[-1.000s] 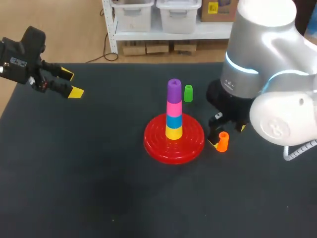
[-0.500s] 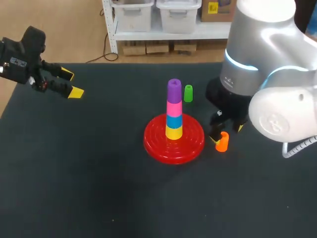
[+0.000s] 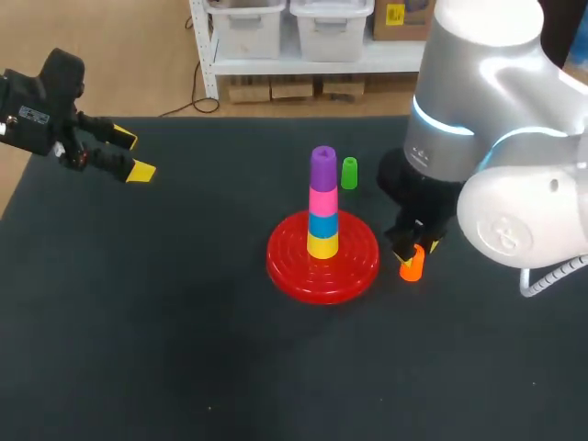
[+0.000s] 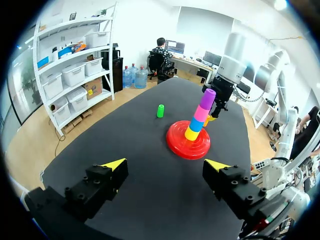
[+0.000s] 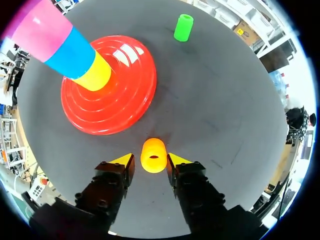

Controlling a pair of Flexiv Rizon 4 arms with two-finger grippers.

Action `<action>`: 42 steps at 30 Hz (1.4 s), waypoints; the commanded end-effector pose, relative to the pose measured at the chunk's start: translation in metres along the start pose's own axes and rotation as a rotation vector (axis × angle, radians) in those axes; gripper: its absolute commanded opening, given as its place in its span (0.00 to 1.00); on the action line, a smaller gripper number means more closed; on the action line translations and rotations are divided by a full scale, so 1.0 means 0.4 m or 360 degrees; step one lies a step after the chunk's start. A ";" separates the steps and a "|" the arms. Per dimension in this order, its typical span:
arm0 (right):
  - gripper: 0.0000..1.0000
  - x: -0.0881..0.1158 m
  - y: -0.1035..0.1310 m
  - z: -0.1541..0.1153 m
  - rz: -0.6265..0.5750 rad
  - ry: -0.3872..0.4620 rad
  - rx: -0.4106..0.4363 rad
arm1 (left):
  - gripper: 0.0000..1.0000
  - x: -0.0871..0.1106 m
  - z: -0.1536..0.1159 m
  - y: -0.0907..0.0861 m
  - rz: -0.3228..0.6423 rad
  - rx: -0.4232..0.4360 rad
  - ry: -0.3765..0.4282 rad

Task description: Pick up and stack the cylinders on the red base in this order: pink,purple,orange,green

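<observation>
On the red base [image 3: 285, 266] a post carries yellow, blue, pink and purple cylinders, the purple cylinder [image 3: 322, 168] topmost. The orange cylinder [image 3: 412, 266] stands on the mat just right of the base. My right gripper [image 3: 413, 248] reaches down around it. In the right wrist view the orange cylinder [image 5: 153, 155] sits upright between the yellow fingertips [image 5: 125, 160], which stand close to its sides with a thin gap on one side. The green cylinder [image 3: 349, 173] stands behind the base. My left gripper [image 3: 133, 156] hovers open and empty at the far left.
The black mat [image 3: 184, 322] covers the table. The green cylinder [image 5: 183, 27] is well ahead of my right gripper [image 5: 151, 161], past the red base [image 5: 120, 95]. The left gripper [image 4: 167, 165] looks toward the stack [image 4: 200, 115] from a distance.
My right gripper has stayed low around the orange cylinder and its fingers have narrowed toward it. The left arm has not moved.
</observation>
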State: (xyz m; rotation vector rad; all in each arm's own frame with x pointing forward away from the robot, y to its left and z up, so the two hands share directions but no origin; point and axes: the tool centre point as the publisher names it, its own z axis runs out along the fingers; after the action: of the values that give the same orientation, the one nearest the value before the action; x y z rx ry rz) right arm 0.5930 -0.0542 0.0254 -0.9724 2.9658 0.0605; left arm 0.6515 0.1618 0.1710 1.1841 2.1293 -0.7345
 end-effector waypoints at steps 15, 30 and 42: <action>0.00 -0.008 -0.020 -0.181 -0.0001 -0.0129 0.0018 | 1.00 0.002 0.001 0.003 0.0004 0.0004 -0.0006; 0.00 -0.242 0.095 -0.580 -0.0554 -0.0415 0.0098 | 1.00 0.002 0.001 0.003 0.0004 0.0004 -0.0006; 0.00 -0.305 0.192 -0.552 -0.0815 -0.0291 0.0106 | 1.00 0.002 0.001 0.003 0.0004 0.0004 -0.0006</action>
State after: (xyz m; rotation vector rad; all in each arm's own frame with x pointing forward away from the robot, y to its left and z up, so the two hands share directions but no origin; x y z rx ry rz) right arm 0.6363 0.0607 0.2547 -1.5541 2.4197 0.0718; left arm 0.6515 0.1618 0.1710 1.1841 2.1293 -0.7345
